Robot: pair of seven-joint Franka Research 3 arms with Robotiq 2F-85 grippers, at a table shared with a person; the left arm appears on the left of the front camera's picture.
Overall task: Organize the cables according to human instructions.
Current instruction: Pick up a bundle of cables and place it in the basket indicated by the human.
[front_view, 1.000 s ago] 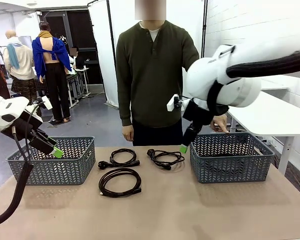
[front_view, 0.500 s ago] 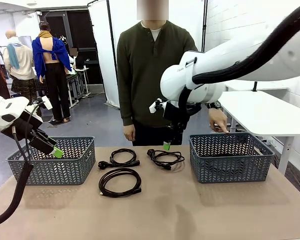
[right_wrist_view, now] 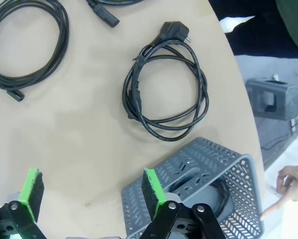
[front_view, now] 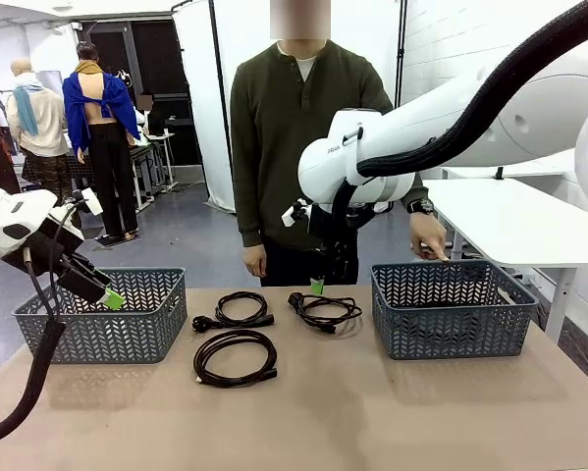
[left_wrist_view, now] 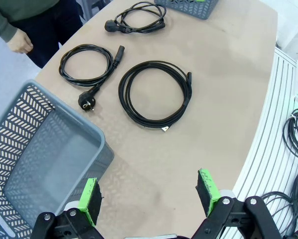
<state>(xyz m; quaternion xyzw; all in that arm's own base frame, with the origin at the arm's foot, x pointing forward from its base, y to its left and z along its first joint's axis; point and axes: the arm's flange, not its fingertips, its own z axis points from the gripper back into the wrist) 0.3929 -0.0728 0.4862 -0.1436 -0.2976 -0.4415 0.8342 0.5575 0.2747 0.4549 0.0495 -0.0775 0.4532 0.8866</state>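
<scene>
3 black cables (left_wrist_view: 156,92) lie loose on the tan table (front_view: 372,412). Each is a thin cord wound in a loose coil with a plug end: the back-left coil (front_view: 233,309), the back-right coil (front_view: 323,310) and the front coil (front_view: 235,357). None touches another. In the right wrist view a further dark cord appears to lie inside the right basket (front_view: 451,312), though the mesh wall hides most of it. The left basket (front_view: 102,316) stands at the table's left side and the right basket at its right side, with all 3 coils between them. A person stands at the far side. One hand (front_view: 429,240) points a finger down at the right basket's far rim, and the other hand (front_view: 251,260) hangs at the person's side. The right gripper (front_view: 317,286) hangs well above the far edge of the back-right coil without touching it. Its jaws are spread wide and empty, and in its wrist view that coil lies ahead of the fingertips. The left gripper (front_view: 107,297) hovers at the left basket's rim, jaws wide apart and empty. The front coil and back-left coil lie well apart from it across bare table.
</scene>
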